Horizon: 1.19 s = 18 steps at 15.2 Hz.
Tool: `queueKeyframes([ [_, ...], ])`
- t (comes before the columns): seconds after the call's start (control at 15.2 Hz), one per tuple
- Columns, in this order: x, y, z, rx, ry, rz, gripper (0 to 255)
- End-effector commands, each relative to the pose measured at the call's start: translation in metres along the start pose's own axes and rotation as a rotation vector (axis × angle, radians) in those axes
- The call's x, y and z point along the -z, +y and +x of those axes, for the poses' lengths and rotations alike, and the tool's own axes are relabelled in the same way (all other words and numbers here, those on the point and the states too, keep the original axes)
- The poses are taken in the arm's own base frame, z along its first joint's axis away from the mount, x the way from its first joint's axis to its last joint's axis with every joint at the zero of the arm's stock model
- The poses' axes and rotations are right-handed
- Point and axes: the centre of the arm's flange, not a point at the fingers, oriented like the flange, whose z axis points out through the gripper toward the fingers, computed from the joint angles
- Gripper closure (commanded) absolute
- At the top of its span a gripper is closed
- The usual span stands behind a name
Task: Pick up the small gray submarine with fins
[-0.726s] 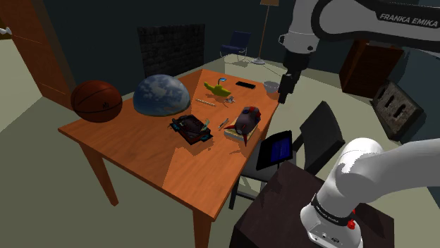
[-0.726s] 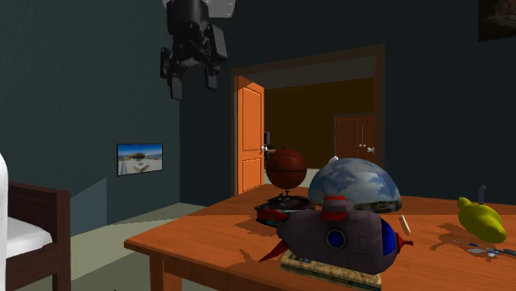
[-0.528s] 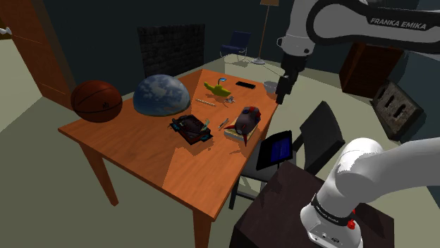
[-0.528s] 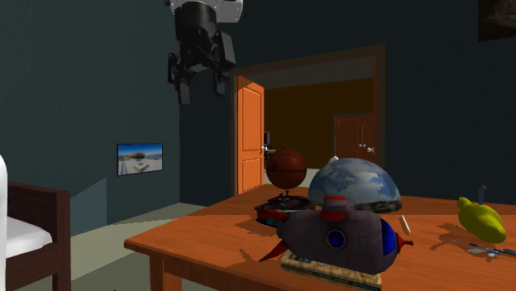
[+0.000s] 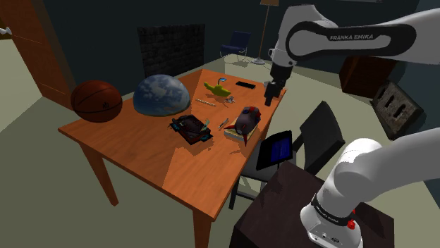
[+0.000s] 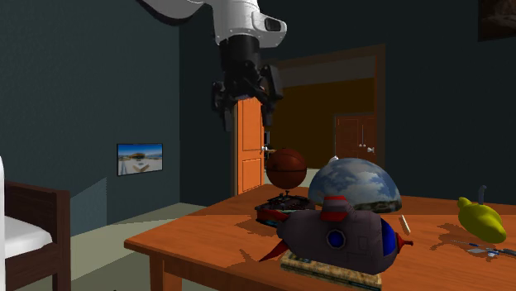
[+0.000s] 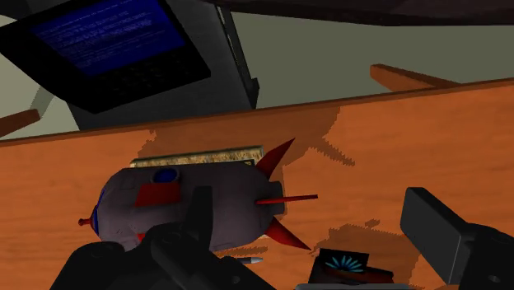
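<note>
The small gray submarine (image 5: 245, 121), with red fins and a blue porthole, lies on a flat book (image 5: 235, 135) near the table's edge on the shoulder view's right. In the second exterior view the submarine (image 6: 339, 240) sits in front on the same book (image 6: 322, 268). My black gripper (image 5: 269, 99) hangs open in the air above and beside it, off the table edge. The gripper (image 6: 246, 122) is well above the tabletop. In the wrist view the submarine (image 7: 189, 202) lies ahead of the gripper (image 7: 317, 239), nearer one finger (image 7: 200, 216), untouched.
On the orange wooden table (image 5: 162, 162) stand a blue-white dome (image 5: 161, 94), a basketball (image 5: 96, 101), a yellow toy (image 5: 218, 89) and a black-and-red object (image 5: 190, 127). A dark chair carrying a blue-screened device (image 5: 276, 148) stands against the table edge below the gripper.
The arm has swung toward the table and come lower: the gripper moved left in the shoulder view, right and down in the second exterior view. It stayed open.
</note>
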Motion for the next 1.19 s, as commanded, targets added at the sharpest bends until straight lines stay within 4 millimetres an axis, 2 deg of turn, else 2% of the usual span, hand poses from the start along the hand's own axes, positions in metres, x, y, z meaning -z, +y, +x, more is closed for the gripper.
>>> queueKeyframes([
  [0.0,-0.016,0.015,0.014,-0.008,0.015,0.001,0],
  [0.92,-0.121,0.126,0.104,-0.064,0.099,0.013,0],
  [1.12,-0.137,0.125,0.103,-0.064,0.099,0.013,0],
])
